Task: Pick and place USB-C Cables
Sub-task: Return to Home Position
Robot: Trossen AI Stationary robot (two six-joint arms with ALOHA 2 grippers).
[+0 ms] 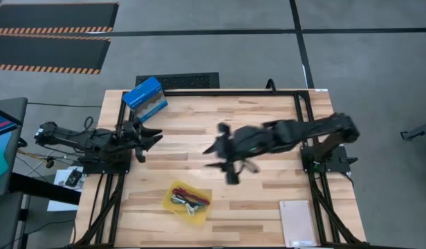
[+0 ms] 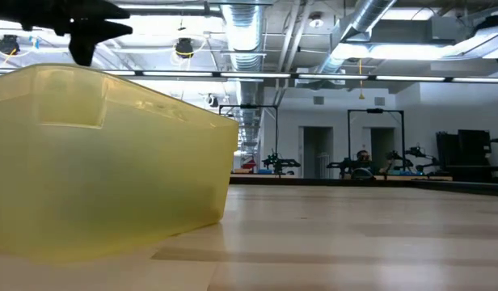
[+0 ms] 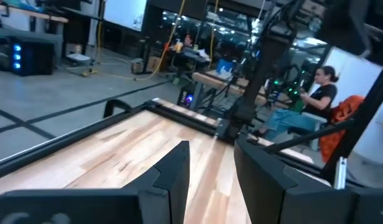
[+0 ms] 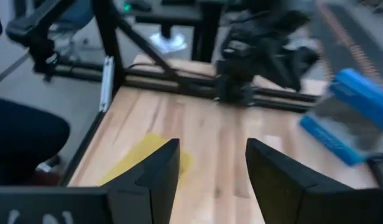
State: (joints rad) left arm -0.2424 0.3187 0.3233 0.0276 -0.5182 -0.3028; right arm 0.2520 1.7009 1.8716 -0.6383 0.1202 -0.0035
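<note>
- The right tool [image 4: 210,168] has its fingers apart, holds nothing and hangs over the middle of the surface [image 1: 268,187].
- The left tool [image 3: 210,168], fingers apart and holding nothing, sits near the blue box [image 1: 145,96].
- The high view shows the USB-C Cables [image 1: 190,200] in the yellow tray [image 1: 169,196]; the low view shows only the tray wall.
- Bare wood lies between the tray and the notebook [image 1: 299,223].

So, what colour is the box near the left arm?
The box is blue, with a paler printed side. The high view shows it best.
</note>
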